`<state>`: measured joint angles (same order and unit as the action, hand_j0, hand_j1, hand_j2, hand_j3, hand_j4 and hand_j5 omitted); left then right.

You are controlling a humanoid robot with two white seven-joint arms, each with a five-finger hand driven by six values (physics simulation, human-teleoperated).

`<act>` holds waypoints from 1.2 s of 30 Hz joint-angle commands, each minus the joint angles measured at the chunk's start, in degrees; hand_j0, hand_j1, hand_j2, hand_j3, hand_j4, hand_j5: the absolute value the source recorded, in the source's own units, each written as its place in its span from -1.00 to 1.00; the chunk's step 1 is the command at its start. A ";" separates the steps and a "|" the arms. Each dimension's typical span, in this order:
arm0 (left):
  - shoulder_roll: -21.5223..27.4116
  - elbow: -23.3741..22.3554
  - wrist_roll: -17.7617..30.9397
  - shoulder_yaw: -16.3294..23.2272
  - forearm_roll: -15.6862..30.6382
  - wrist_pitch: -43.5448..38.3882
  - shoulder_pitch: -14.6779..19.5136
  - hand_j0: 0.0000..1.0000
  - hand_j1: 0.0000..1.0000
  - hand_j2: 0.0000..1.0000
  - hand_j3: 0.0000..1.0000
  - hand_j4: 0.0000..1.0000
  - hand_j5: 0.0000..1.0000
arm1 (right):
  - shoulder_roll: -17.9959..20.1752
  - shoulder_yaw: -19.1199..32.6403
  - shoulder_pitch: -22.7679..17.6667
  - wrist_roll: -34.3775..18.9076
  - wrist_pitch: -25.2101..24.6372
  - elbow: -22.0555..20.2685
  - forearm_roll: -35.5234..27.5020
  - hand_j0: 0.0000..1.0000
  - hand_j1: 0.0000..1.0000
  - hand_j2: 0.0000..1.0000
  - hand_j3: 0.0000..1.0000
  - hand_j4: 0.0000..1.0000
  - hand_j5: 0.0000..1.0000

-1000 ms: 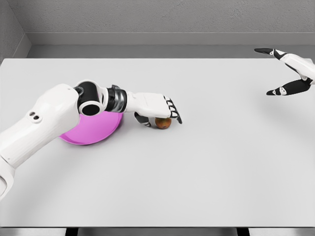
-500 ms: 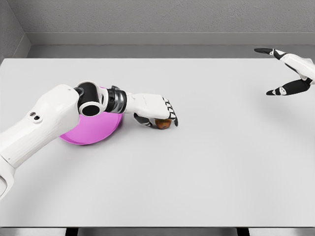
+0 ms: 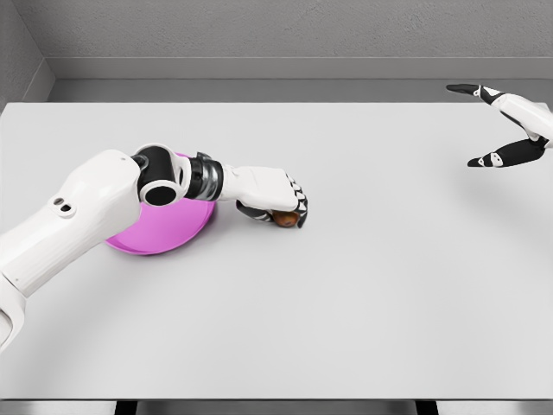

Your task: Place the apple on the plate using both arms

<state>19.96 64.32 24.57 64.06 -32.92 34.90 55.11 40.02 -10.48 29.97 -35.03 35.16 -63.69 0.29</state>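
Left hand [image 3: 275, 197] fingers curl round apple [image 3: 285, 219] on worktop [image 3: 363, 285] for lifting to plate [image 3: 164, 232] just left of it; right hand [image 3: 510, 125] fingers apart, idle.

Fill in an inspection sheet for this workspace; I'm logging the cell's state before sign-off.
Surface: white table, flat, bare over most of its area.
Job's things: apple on the table, just right of the plate, not on it; pink plate partly hidden under the left arm.
Clutter: nothing seen.
Hands: left hand over the apple, fingers curled down around it; right hand at the far right edge, raised, fingers spread, holding nothing.
Cables: nothing seen.
Surroundings: grey wall behind the table; dark supports at the bottom edge.
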 commanded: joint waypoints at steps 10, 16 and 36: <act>1.04 0.72 0.13 0.01 0.57 0.10 2.02 -0.04 -0.04 -0.04 -0.04 -0.04 -0.04 | 0.06 0.02 0.09 0.03 -0.16 -0.03 -0.46 1.00 1.00 1.00 1.00 1.00 1.00; 13.34 6.70 0.04 -1.92 11.12 0.10 4.83 -0.11 -0.11 -0.11 -0.11 -0.11 -0.11 | 0.15 0.02 0.00 0.03 -0.16 0.05 -0.46 1.00 1.00 1.00 1.00 1.00 1.00; 24.86 5.82 0.22 -4.65 12.88 0.10 2.55 1.00 1.00 1.00 1.00 1.00 1.00 | 0.15 0.02 -0.18 0.03 -0.16 -0.03 -0.46 1.00 1.00 1.00 1.00 1.00 1.00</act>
<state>44.74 70.13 24.84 59.49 -20.70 35.11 57.74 40.11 -10.48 29.79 -35.03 35.16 -63.61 0.29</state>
